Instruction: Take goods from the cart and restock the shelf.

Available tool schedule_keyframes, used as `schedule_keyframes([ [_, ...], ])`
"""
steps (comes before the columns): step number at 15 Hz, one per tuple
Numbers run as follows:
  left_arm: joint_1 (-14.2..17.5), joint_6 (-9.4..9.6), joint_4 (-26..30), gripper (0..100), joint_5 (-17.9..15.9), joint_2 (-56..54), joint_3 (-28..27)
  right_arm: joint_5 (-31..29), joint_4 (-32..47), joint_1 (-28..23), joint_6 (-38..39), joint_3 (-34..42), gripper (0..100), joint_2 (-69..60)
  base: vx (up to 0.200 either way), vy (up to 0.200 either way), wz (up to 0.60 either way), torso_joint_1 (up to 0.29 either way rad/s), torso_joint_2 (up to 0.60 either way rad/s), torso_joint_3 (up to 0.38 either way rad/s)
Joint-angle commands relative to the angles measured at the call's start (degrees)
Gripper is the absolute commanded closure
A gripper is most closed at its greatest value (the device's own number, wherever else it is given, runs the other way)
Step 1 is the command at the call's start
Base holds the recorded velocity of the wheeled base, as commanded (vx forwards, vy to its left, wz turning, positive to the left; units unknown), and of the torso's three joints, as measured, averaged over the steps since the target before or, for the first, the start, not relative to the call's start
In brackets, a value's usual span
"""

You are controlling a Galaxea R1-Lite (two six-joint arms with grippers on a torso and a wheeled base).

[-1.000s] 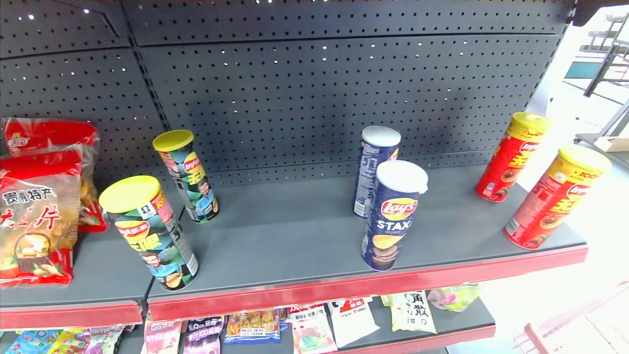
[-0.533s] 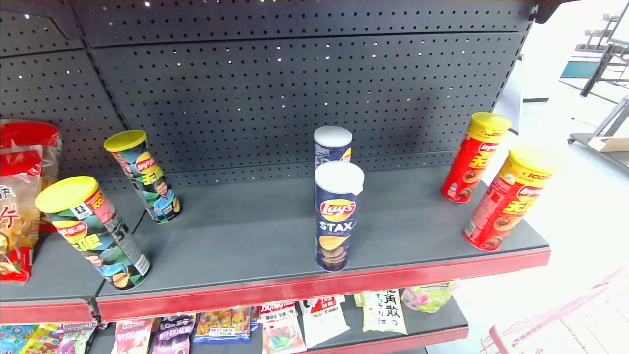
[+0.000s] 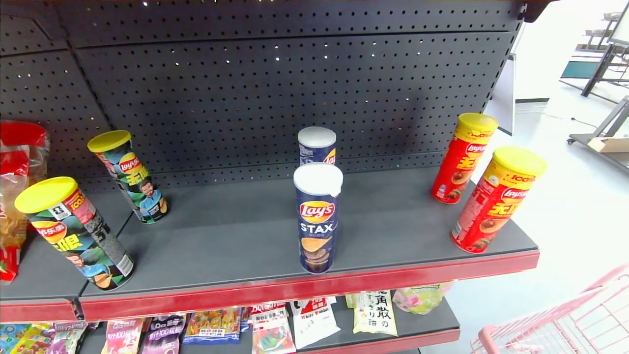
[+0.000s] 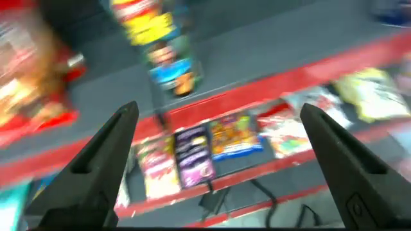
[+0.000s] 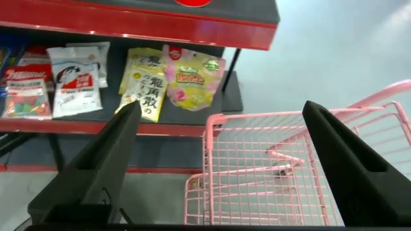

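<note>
Standing upright on shelf [image 3: 236,236]: blue can [image 3: 317,221].

The shelf [image 3: 236,236] carries three pairs of cans, each one behind the other: left pair [image 3: 73,236], middle pair [image 3: 317,221], right pair [image 3: 496,201]. Bags [image 3: 12,196] lie farthest left. Packets [image 3: 314,322] lie on the lower shelf [image 3: 432,324] beneath; the cart [image 3: 565,324] stands to its right.

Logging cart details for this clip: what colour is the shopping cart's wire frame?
Pink. The cart shows best in the right wrist view.
</note>
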Motion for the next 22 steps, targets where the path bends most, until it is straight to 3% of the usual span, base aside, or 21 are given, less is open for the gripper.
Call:
schedule_keyframes([
  [1,11.1,-3.20,0.2,0,1.7,-2.4,3.0,-0.1,0.0,-6.4,1.1,1.0,0,-3.8,0.000,0.000,0.00,0.000,0.00,0.000],
  [2,14.9,-4.69,0.1,0,1.1,-4.6,5.1,0.1,0.0,-7.8,1.1,2.0,0,-6.7,0.000,0.000,0.00,0.000,0.00,0.000],
  [3,16.1,-5.48,-0.1,0,0.9,-6.4,7.2,0.1,-0.1,-7.9,1.0,2.8,0,-10.0,0.000,0.000,0.00,0.000,0.00,0.000],
  [4,16.0,-7.41,-0.6,0,0.4,-9.1,10.3,0.1,0.0,-7.8,1.0,2.8,0,-12.5,0.000,0.000,0.00,0.000,0.00,0.000],
  [5,16.1,-9.79,-3.7,0,-1.1,-9.7,13.1,0.2,-0.1,-7.7,1.0,2.8,0,-14.2,0.000,0.000,0.00,0.000,0.00,0.000],
  [6,16.1,-12.42,-11.2,0,-4.1,-9.5,16.0,0.2,-0.5,-8.0,1.2,3.0,0,-15.4,0.000,0.000,0.00,0.000,0.00,0.000],
  [7,16.1,-12.34,-16.1,0,-6.7,-9.6,18.7,0.4,-0.5,-8.2,1.3,3.1,0,-15.9,0.000,0.000,0.00,0.000,0.00,0.000],
  [8,16.0,-10.75,-21.8,0,-11.7,-9.6,21.0,0.8,-0.5,-8.9,1.6,3.1,0,-16.6,0.000,0.000,0.00,0.000,0.00,0.000],
  [9,16.1,-10.49,-21.8,0,-15.3,-9.6,21.0,2.4,-0.5,-9.5,1.6,3.1,0,-18.3,0.000,0.000,0.00,0.000,0.00,0.000],
  [10,16.1,-9.79,-22.3,0,-16.1,-9.6,21.0,7.3,-0.9,-10.1,1.7,3.3,0,-19.3,0.000,0.000,0.00,0.000,0.00,0.000],
  [11,16.1,-7.77,-22.8,0,-16.8,-9.6,21.0,11.0,-3.5,-10.1,2.5,4.7,0,-19.5,0.000,0.000,0.00,0.000,0.00,0.000],
  [12,16.0,-6.71,-22.1,0,-19.0,-9.6,21.0,12.1,-7.5,-10.1,4.5,6.7,0,-19.5,0.000,0.000,0.00,0.000,0.00,0.000],
  [14,16.1,-6.80,-21.8,0,-26.5,-9.7,21.0,11.7,-4.2,-10.1,6.5,6.7,0,-19.5,0.000,0.000,0.00,0.000,0.00,0.000],
  [16,16.0,-7.24,-21.7,0,-23.8,-9.6,21.0,11.7,-4.8,-10.1,6.5,6.7,0,-19.5,0.000,0.000,0.00,0.000,0.00,0.000],
  [17,16.0,-9.17,-22.0,0,-16.3,-9.6,21.0,11.8,-4.8,-10.1,6.4,6.7,0,-19.5,0.000,0.000,0.00,0.000,0.00,0.000],
  [20,16.1,-11.19,-21.1,0,-11.0,-9.6,21.0,11.7,-4.9,-10.1,6.5,6.7,0,-19.5,0.000,0.000,0.00,0.000,0.00,0.000],
  [22,16.1,-11.46,-21.1,0,-9.4,-9.6,21.0,11.7,-4.9,-10.1,6.5,6.7,0,-19.5,0.000,0.000,0.00,0.000,0.00,0.000],
])
